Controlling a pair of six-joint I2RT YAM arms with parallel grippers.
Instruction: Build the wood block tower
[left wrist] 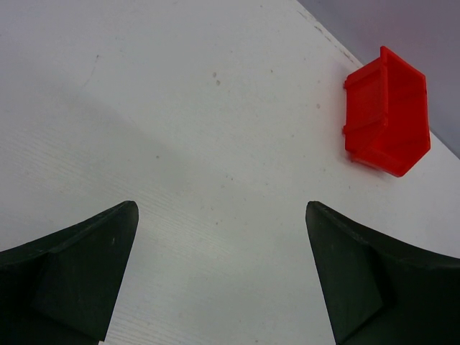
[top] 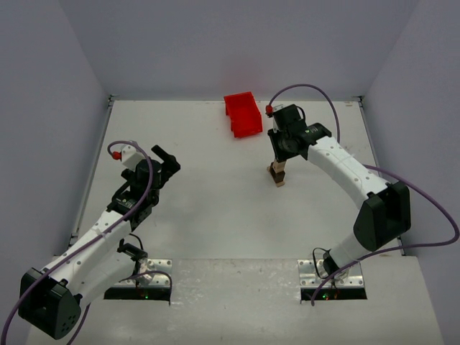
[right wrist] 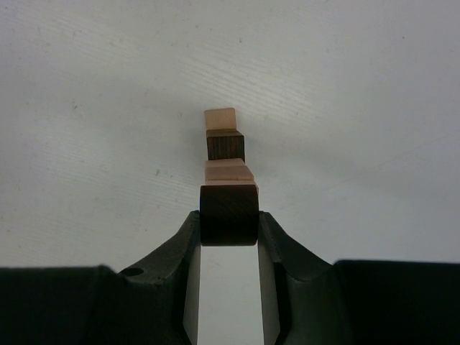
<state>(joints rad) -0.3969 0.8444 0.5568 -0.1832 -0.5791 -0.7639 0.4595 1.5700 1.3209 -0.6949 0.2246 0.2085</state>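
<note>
The wood block tower (top: 278, 176) stands right of the table's middle, a narrow stack of pale tan and dark brown blocks. In the right wrist view it shows as pale (right wrist: 220, 118), dark (right wrist: 226, 146) and pale (right wrist: 228, 172) blocks going down. My right gripper (right wrist: 228, 215) is shut on a dark brown block (right wrist: 228, 210) directly over the stack's top. Whether that block rests on the stack I cannot tell. My left gripper (left wrist: 219, 208) hangs wide open over bare table at the left (top: 167, 159), holding nothing.
A red plastic bin (top: 242, 113) sits at the back of the table, left of the right arm; it also shows in the left wrist view (left wrist: 387, 111). Grey walls close off the back and both sides.
</note>
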